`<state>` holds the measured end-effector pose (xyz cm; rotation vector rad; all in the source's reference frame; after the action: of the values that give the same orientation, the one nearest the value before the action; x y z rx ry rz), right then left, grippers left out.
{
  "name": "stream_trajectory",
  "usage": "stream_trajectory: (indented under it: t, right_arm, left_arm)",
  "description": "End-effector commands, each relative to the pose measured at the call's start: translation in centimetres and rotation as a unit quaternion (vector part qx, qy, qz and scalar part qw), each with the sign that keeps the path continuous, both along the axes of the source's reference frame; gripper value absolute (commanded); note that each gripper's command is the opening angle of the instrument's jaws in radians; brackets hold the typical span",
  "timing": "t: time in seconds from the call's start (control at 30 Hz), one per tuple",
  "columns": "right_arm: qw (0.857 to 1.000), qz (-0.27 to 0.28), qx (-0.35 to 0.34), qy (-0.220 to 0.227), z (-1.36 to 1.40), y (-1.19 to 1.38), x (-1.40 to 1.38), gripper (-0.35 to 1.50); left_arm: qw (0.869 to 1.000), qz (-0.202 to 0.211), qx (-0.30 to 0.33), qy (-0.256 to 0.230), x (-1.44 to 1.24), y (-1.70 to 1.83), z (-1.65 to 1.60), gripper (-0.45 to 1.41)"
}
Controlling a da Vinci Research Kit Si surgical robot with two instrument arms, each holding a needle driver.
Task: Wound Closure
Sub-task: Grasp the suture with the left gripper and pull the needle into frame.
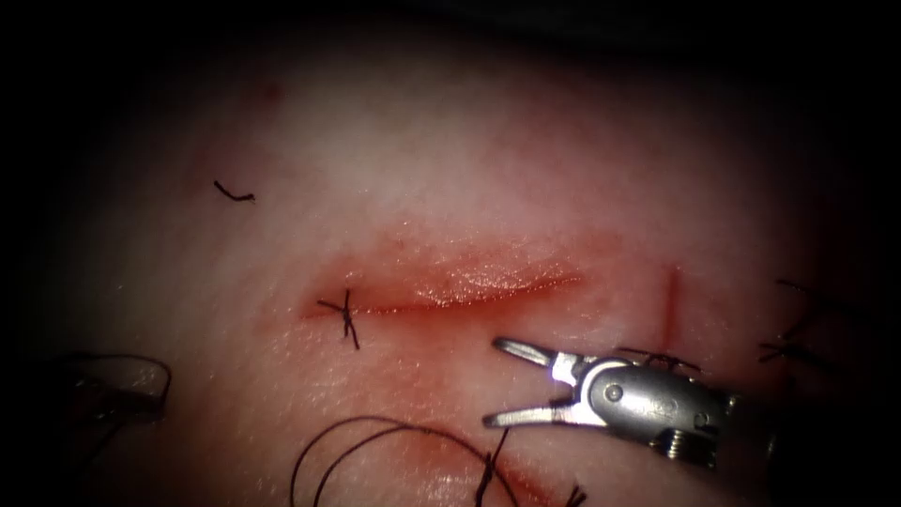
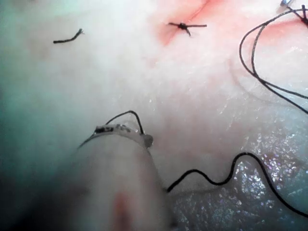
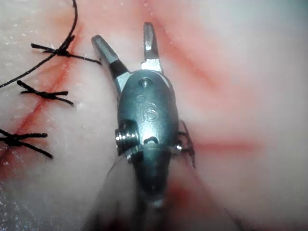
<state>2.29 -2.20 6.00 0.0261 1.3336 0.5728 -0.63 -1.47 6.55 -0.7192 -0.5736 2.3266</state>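
Pale tissue point(image 1: 526, 169) spreads across the bench, glistening under the light, with the cut point(image 1: 469, 286) running left to right, reddened and gaping along its middle. The right tool point(image 1: 521, 385) hovers just below the cut's right half, jaws spread wide and pointing left along it, gripping nothing. One knotted stitch point(image 1: 347, 314) crosses the cut's left end. Loose thread point(image 1: 375, 441) loops below, near the lower jaw. Left tool: jaws can't be made out. No needle to report.

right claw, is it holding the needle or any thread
No: the right claw is wide open over the tissue just below the cut, with nothing between its two jaws.
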Motion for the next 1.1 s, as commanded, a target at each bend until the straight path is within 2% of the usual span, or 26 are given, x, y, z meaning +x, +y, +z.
stream_trajectory:
  t: [0.03,0.07,0.17,0.3,0.47,0.53,0.57,0.87,0.93,0.97,1.03,1.1]
  right_arm:
    - [1.0,0.0,0.0,0.001,0.06,-0.02,0.1,0.79]
    - [1.0,0.0,-0.001,0.001,0.06,-0.03,0.11,0.79]
    - [1.0,0.001,-0.002,-0.001,0.07,-0.05,0.12,0.81]
    - [1.0,0.001,-0.003,-0.001,0.08,-0.07,0.14,0.81]
    - [1.0,0.002,-0.004,-0.001,0.11,-0.13,0.15,0.81]
    - [1.0,0.0,-0.003,-0.002,0.13,-0.18,0.14,0.81]
    - [1.0,-0.001,-0.003,-0.003,0.13,-0.18,0.14,0.81]
    - [1.0,0.001,-0.003,-0.004,0.14,-0.18,0.17,0.78]
    - [1.0,0.0,-0.004,-0.004,0.13,-0.2,0.17,0.79]
    - [1.0,0.0,-0.004,-0.004,0.13,-0.21,0.16,0.79]
    - [1.0,0.0,-0.002,-0.003,0.15,-0.23,0.16,0.79]
    - [1.0,0.0,-0.001,-0.004,0.18,-0.25,0.17,0.79]
  left_arm:
    - [1.0,0.012,-0.007,-0.006,-0.08,0.04,0.06,-0.45]
    - [0.999,0.028,-0.02,-0.01,-0.15,0.12,0.04,-0.45]
    - [0.998,0.034,-0.055,-0.023,-0.31,0.34,-0.02,-0.45]
    - [0.992,0.018,-0.112,-0.06,-0.72,0.89,-0.16,-0.45]
    - [0.988,0.017,-0.136,-0.076,-1.2,1.49,-0.18,-0.45]
    - [0.987,0.019,-0.133,-0.09,-1.5,1.83,0.0,-0.45]
    - [0.987,0.019,-0.133,-0.093,-1.56,1.89,0.06,-0.45]
    - [0.984,0.025,-0.129,-0.121,-1.87,2.41,0.64,-0.45]
    - [0.989,-0.017,-0.099,-0.111,-1.88,2.43,0.74,0.34]
    - [0.989,-0.019,-0.098,-0.111,-1.88,2.42,0.74,0.59]
    - [0.988,-0.023,-0.099,-0.113,-1.85,2.37,0.72,0.96]
    - [0.988,-0.019,-0.101,-0.113,-1.79,2.23,0.62,1.11]
